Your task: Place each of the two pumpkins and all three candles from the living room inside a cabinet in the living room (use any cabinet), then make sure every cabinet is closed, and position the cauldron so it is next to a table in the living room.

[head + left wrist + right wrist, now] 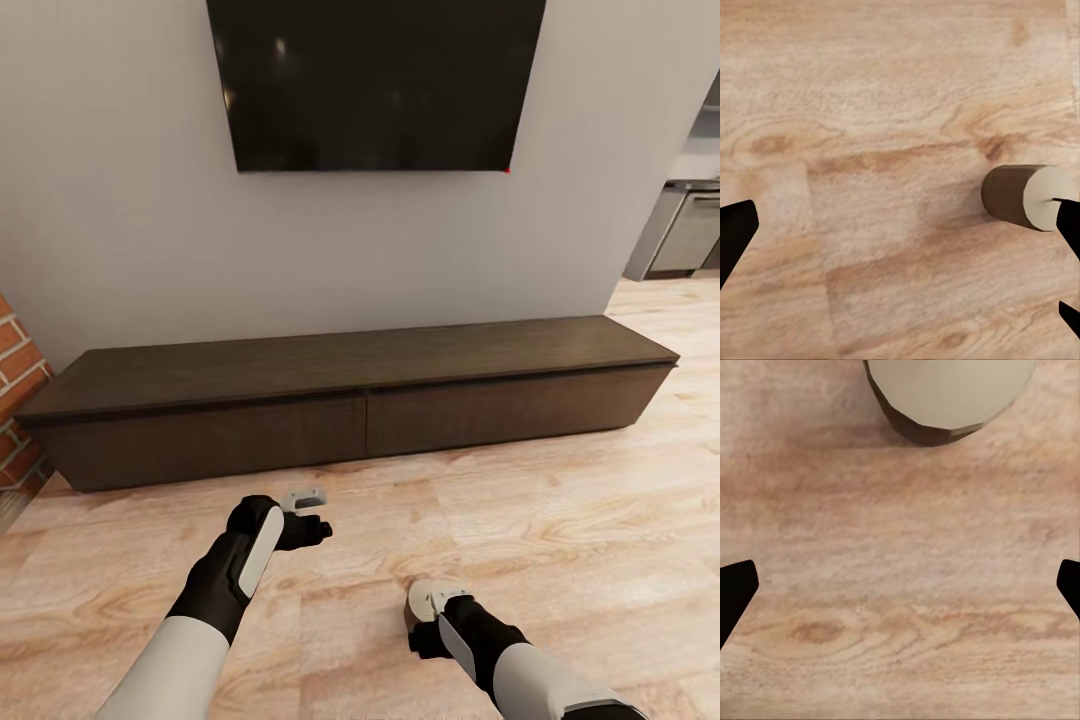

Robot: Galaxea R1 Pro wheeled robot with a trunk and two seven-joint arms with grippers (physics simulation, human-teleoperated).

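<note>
Both claws are hanging over bare wood floor (pixel 560 520), short of the cabinet (pixel 350 400), whose two drawer fronts are sitting flush, closed.

Left gripper (pixel 312 520): fingers (pixel 735 232) are spread wide apart, gripping nothing. One candle (pixel 1027 196) is standing on the floor just beside its far fingertip, not between the tips.

Right gripper (pixel 425 625): fingertips (pixel 735 589) are also wide apart, empty. The same candle (pixel 949 394) is sitting just past the gap, pale top facing the camera; in the head view it's (pixel 430 597) right at the claw.

Open floor is running clear to the cabinet's base edge; brick (pixel 20 400) is bounding the left end.
</note>
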